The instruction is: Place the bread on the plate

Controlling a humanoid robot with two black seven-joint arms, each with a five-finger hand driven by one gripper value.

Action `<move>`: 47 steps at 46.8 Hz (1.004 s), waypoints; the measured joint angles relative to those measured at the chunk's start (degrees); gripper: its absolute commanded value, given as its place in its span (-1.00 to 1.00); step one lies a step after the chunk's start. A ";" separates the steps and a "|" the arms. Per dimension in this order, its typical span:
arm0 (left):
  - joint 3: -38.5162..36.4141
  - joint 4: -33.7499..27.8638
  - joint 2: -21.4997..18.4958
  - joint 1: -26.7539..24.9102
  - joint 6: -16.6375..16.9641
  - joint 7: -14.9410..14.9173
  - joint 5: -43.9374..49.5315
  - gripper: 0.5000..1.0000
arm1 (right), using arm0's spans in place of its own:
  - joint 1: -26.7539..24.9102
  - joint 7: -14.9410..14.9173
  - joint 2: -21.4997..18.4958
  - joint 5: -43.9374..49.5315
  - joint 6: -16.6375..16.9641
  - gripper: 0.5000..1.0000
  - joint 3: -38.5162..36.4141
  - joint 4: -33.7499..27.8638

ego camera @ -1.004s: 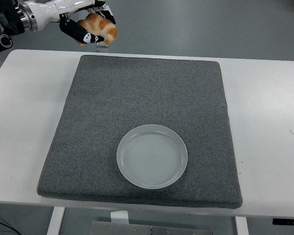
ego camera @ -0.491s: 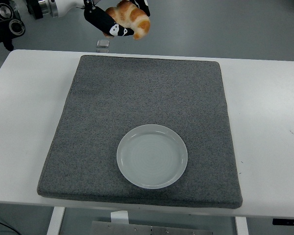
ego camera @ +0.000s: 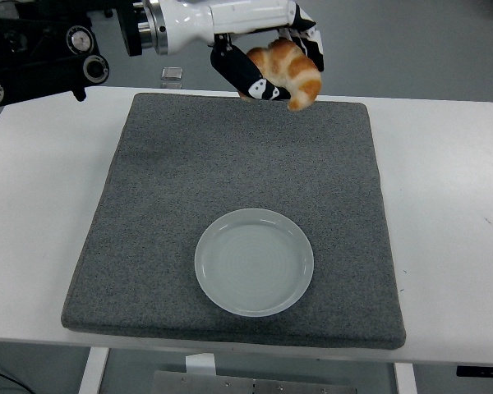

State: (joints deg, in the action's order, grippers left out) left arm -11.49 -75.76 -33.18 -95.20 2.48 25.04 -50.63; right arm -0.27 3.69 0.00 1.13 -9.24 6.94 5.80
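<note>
A golden-brown croissant-shaped bread (ego camera: 289,71) hangs in the air over the far edge of the grey mat (ego camera: 189,164). My left hand (ego camera: 267,61) is shut on it, black fingers (ego camera: 251,78) curled under and around it, the white forearm reaching in from the upper left. A pale round plate (ego camera: 255,261) lies on the mat's near half, well below and slightly left of the bread, with nothing on it. The right arm does not show.
The grey mat covers most of the white table (ego camera: 452,205). A small clear square object (ego camera: 172,74) sits just beyond the table's far edge, near the mat's far left corner. Black arm joints (ego camera: 41,61) fill the upper left.
The left hand has carried the bread rightward and slightly up, from the upper left beyond the table to over the mat's far edge. The plate has stayed in place.
</note>
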 measured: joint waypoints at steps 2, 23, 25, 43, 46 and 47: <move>-0.09 -0.58 0.72 0.57 0.16 0.00 -0.48 -1.00 | 0.02 -0.01 0.00 0.00 0.00 0.75 0.00 0.00; 0.36 -3.97 6.71 12.12 3.11 0.05 -9.09 -1.00 | 0.01 0.00 0.00 0.00 0.00 0.76 0.00 0.00; 0.35 -4.30 6.71 12.91 3.18 0.07 -9.99 -1.00 | 0.00 0.00 0.00 0.00 0.00 0.75 0.00 0.00; 0.32 -4.37 6.63 21.86 5.03 0.10 -17.23 -1.00 | 0.00 0.00 0.00 0.01 0.04 0.75 0.00 0.00; 0.32 -4.34 6.63 22.76 5.25 0.10 -17.59 -1.00 | 0.00 0.00 0.00 0.01 0.03 0.75 0.00 0.00; 0.32 -4.30 6.63 23.01 5.37 0.10 -17.66 -1.00 | 0.00 0.00 0.00 0.01 0.03 0.75 0.00 0.00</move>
State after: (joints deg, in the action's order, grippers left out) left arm -11.17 -80.05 -26.55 -72.20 7.86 25.14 -68.29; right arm -0.26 3.69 0.00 1.15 -9.20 6.94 5.80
